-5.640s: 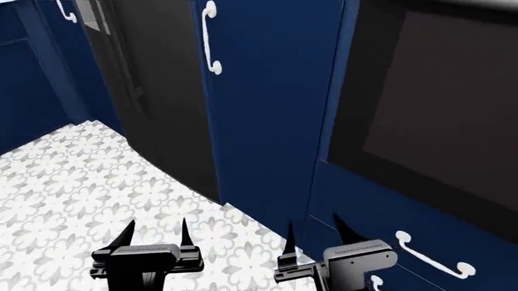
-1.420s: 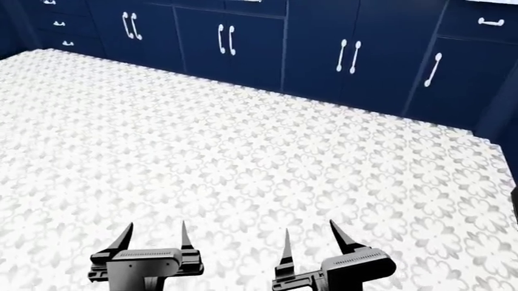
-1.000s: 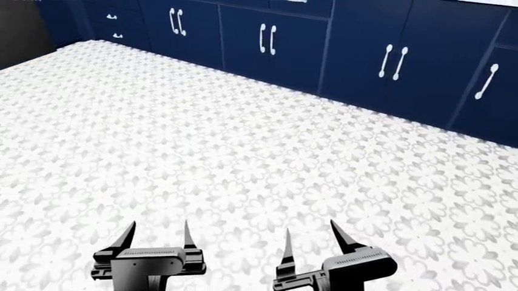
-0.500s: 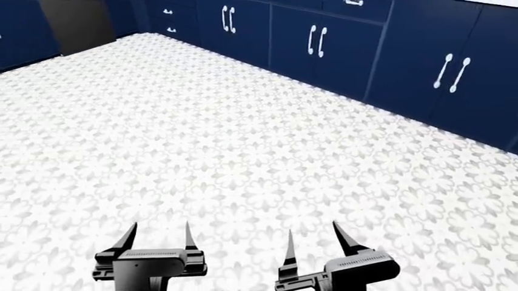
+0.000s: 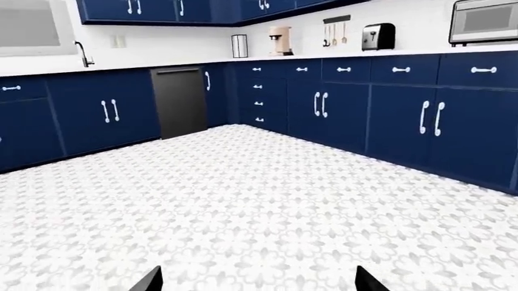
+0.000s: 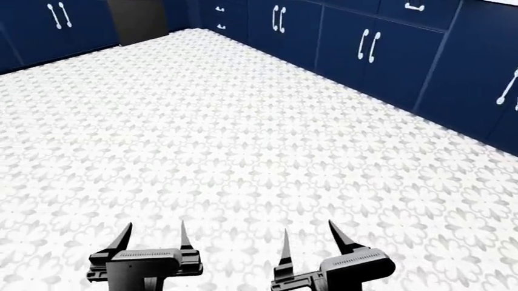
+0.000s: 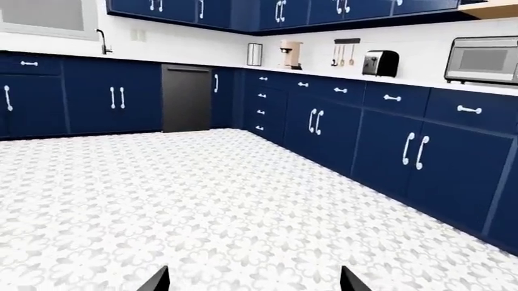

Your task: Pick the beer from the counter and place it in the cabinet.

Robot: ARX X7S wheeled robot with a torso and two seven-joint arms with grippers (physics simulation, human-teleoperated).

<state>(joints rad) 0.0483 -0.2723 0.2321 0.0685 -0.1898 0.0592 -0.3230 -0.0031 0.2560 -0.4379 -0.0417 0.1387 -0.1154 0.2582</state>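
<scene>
Head view high, angled down, wrist views low (level), sharing floor (image 6: 242, 139)

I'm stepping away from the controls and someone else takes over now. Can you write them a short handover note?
Left gripper: open, empty, held low over the floor.
Right gripper: open, empty, beside the left one.
The beer: not visible in any view.
The counter: white top along the far wall, carrying a coffee maker, toaster and microwave; no bottle can be made out on it.
The cabinet: the target one can't be told apart among the navy cabinets in sight.
Done: nothing picked yet.
Left: find the beer, grasp it, carry it to the cabinet, place it inside.
</scene>
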